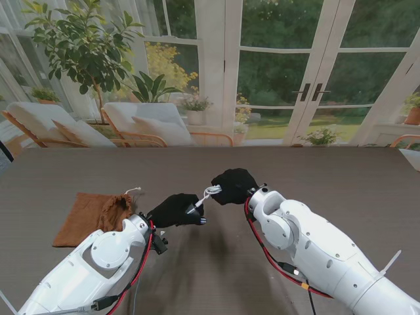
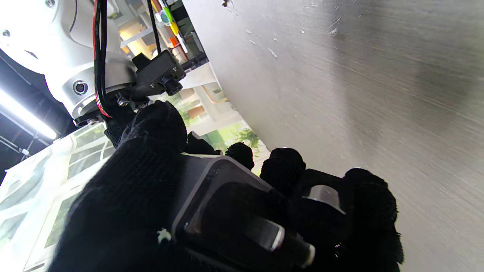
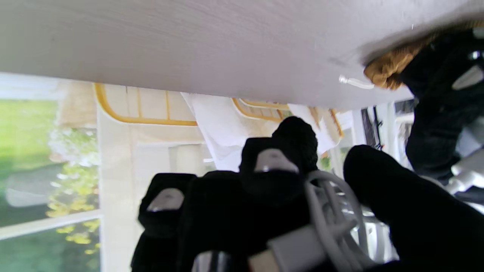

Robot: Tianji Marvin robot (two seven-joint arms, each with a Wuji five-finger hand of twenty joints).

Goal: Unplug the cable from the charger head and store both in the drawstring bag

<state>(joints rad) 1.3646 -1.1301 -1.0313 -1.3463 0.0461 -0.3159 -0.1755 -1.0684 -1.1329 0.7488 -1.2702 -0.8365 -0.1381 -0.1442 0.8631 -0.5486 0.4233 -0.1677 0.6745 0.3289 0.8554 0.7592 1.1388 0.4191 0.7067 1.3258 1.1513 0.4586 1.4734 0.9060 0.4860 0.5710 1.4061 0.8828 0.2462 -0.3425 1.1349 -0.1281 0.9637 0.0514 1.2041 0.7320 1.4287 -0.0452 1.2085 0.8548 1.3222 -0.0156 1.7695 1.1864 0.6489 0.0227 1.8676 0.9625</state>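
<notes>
Nearest us, our left hand (image 1: 176, 210) has its fingers closed on the charger head (image 1: 195, 210) above the table (image 1: 315, 177); our right hand (image 1: 233, 186) holds the coiled cable (image 1: 211, 191). We should pull straight apart, then turn toward the drawstring bag (image 1: 92, 216) at far left.
</notes>
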